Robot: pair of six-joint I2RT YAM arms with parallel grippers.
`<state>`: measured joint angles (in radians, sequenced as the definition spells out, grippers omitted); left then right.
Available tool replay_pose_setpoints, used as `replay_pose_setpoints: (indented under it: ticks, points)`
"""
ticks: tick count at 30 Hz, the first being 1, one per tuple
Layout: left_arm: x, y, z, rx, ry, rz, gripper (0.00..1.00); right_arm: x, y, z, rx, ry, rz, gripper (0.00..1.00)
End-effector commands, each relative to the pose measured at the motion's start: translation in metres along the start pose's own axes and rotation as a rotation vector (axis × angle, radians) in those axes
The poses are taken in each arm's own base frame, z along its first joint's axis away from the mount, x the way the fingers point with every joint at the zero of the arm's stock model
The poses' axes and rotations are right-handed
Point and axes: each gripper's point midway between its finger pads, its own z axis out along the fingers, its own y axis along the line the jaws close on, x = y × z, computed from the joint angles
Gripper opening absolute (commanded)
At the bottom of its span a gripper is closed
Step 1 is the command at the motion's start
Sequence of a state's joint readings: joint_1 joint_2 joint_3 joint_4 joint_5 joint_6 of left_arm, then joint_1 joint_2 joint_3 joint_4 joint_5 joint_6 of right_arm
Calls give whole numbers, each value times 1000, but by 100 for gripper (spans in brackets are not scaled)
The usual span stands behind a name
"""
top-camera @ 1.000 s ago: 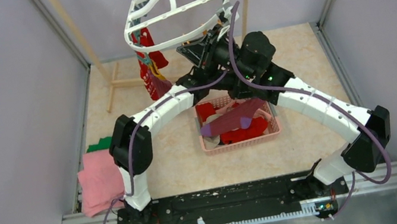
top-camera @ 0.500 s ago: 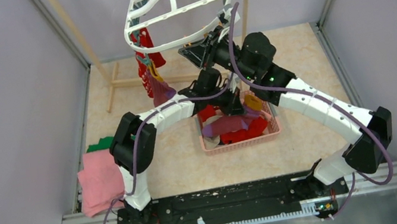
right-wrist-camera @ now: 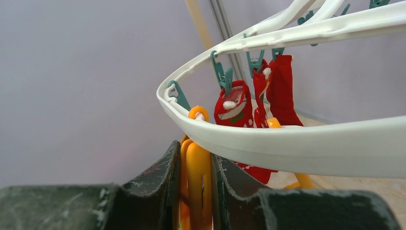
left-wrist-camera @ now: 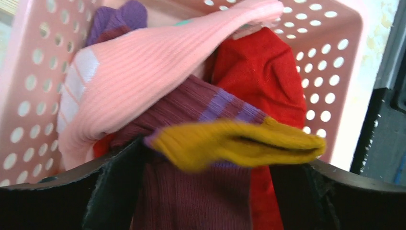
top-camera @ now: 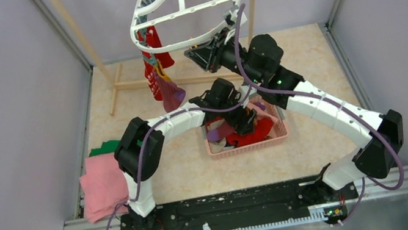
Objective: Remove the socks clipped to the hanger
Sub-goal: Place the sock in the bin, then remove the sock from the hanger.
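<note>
The left pincer (left-wrist-camera: 206,188), jaws apart above the pink basket (left-wrist-camera: 317,62) with the yellow-banded maroon sock (left-wrist-camera: 191,103) lying inside, should lift straight up without snagging it, while the right pincer (right-wrist-camera: 196,188), behind the basket, grips an orange clip (right-wrist-camera: 197,160) on the hanger (right-wrist-camera: 297,143).

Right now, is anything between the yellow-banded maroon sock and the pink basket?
Other socks are. The open left gripper is right over the pink basket, and the yellow-banded maroon sock is directly above the socks inside.

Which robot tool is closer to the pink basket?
Left. The left tool hangs open right over the pink basket, just above the socks inside. The right tool is higher up at the white hanger, pinching an orange clip.
</note>
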<state>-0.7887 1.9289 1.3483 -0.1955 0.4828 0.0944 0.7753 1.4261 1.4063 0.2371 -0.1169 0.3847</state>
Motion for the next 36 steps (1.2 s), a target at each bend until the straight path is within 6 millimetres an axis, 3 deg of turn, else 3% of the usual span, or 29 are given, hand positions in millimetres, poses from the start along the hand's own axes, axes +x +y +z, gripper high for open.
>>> replay_pose_setpoints:
  ticks: [1,4,8,14,17,20,23,27,36]
  points:
    - [-27,-24,-41,27,-28,67,99,-27,8,-12,-17,-57,-28,0]
    - [-46,-58,-78,129,-63,123,99,-30,6,-13,-13,-62,-35,0]
    - [-38,-88,-117,219,-23,195,99,-31,3,-17,-8,-65,-39,0]
    - [-18,-102,-164,225,46,246,99,-32,-4,-25,13,-71,-39,0]
    - [-18,-115,-197,261,2,266,99,-32,-6,-28,17,-70,-40,0]
    - [-15,-115,-227,281,-72,280,99,-33,-7,-29,18,-70,-38,0]
    - [-5,-100,-249,256,-118,289,99,-34,-7,-28,15,-70,-37,0]
    - [7,-63,-268,139,-129,246,99,-34,-7,-28,11,-70,-28,0]
    - [-19,23,-318,-149,-360,156,94,-34,1,-27,-35,-54,-22,0]
